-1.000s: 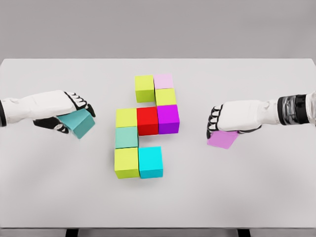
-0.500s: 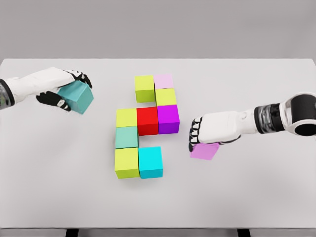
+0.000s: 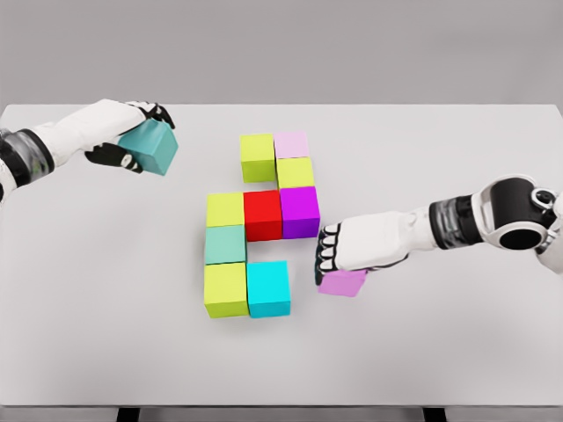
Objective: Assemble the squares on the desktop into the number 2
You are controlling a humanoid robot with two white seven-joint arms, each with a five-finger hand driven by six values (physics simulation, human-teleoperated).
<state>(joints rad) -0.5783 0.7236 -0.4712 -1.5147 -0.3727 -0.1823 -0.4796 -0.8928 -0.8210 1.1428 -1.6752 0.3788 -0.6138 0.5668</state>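
Landmark: the red cube (image 3: 262,214), at the middle of the unfinished figure on the white counter (image 3: 457,352).
Figure so far: a yellow-green cube (image 3: 258,156) and a pale pink cube (image 3: 292,144) lie behind the red cube; another yellow-green cube (image 3: 296,172) and a magenta cube (image 3: 300,211) run down its right side; a yellow-green cube (image 3: 225,209) touches its left; a sea-green cube (image 3: 226,244), a yellow-green cube (image 3: 226,289) and a cyan cube (image 3: 268,287) lie in front of it.
Right hand (image 3: 339,255): clenched over a violet cube (image 3: 342,282), in front and to the right of the red cube, near the cyan cube but apart from it.
Left hand (image 3: 132,132): grasping a teal cube (image 3: 151,148), well to the left of and behind the red cube, clear of the figure.
Step in hand: closing the bottom bar, by my reading.
Next move: likely carry the violet cube leftward until it sits flush against the cyan cube's right face, squared to the row, then let go; the teal cube probably extends the top bar leftward.
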